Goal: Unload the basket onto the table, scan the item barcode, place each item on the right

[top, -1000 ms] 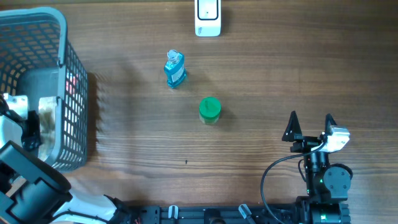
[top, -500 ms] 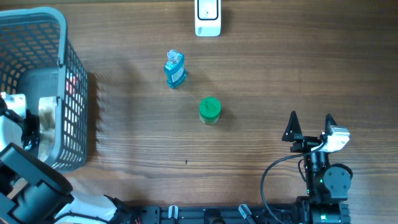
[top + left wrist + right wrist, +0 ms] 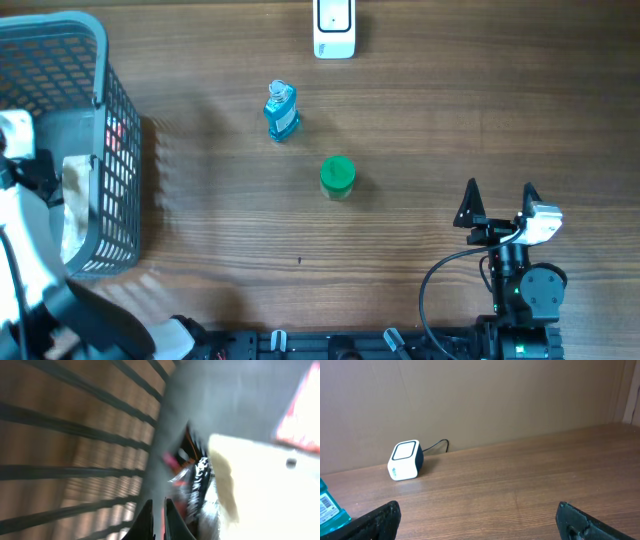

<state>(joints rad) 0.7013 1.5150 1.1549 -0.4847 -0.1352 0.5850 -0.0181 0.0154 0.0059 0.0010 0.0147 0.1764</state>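
While the left gripper (image 3: 158, 503) sits clenched at bottom centre, a crinkly black-and-red plastic packet (image 3: 192, 485) lies just right, mid-frame.

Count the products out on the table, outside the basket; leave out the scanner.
2. The blue bottle sits near the white scanner; the green-lidded jar stands nearer the table's middle. More may lie hidden in the basket.

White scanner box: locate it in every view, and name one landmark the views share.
Overhead: white scanner box at the top edge, centre.
Left wrist: not in it.
Right wrist: white scanner box left of centre, by the wall.
Landmark: blue bottle, which sits in the bottom-left corner of the right wrist view.
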